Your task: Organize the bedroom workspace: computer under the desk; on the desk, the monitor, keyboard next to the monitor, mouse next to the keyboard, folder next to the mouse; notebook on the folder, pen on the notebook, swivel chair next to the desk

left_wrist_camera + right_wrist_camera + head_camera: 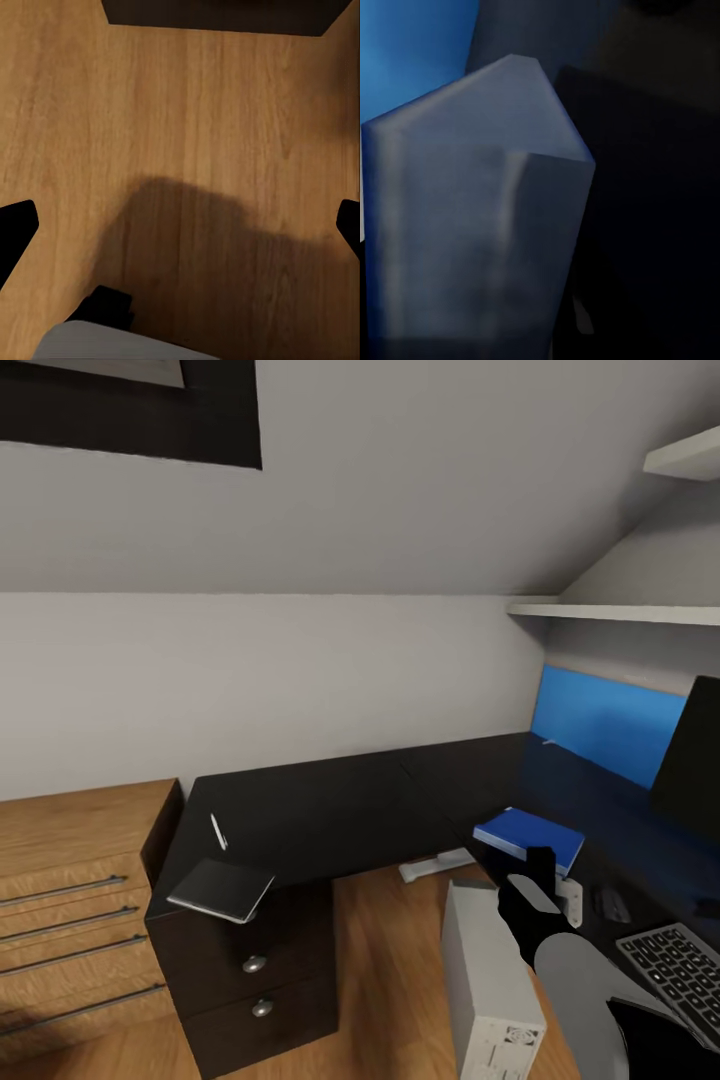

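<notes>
Currently folder [528, 838] flat on desk [330, 810], notebook [221, 889] at its corner.

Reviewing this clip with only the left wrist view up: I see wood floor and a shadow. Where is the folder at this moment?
Observer: In the head view, the folder lies flat on the desk, towards its right part.
Operator: And the notebook, is it on the folder?
Observer: No. The notebook sits at the desk's left end, well apart from the folder, and its near corner seems to jut past the edge.
Operator: The pen?
Observer: The pen lies on the desk just behind the notebook, not on top of it.
</notes>
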Available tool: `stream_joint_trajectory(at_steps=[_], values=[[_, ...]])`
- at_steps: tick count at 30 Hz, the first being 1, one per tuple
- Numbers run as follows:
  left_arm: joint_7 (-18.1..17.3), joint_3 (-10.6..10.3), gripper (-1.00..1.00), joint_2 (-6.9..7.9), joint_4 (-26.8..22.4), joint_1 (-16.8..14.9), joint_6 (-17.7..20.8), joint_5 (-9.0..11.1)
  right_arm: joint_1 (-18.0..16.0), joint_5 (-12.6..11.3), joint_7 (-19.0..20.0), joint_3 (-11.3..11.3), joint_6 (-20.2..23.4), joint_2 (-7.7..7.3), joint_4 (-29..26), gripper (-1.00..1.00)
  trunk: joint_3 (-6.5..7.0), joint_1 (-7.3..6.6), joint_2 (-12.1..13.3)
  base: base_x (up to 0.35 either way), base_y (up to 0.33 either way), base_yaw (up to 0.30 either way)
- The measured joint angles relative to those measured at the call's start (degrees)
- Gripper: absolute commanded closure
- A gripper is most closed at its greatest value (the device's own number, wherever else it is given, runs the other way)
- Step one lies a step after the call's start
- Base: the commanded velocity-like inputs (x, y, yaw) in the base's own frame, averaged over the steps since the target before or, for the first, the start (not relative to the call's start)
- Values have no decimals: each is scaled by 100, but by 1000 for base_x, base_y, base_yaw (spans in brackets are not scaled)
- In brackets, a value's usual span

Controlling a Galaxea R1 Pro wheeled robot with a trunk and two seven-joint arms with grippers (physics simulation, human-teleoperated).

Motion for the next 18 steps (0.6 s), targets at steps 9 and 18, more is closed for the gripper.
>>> stream_joint_trajectory(at_steps=[9,18], values=[[0,-1,-100,0,31,0,6,2,-1,1,-4,1,1,-9,0,100,0,2,0,26,-73,0],[5,25,-100,0,91,0,7,17,0,5,-8,-2,10,-16,-2,100,0,2,0,1,-64,0]])
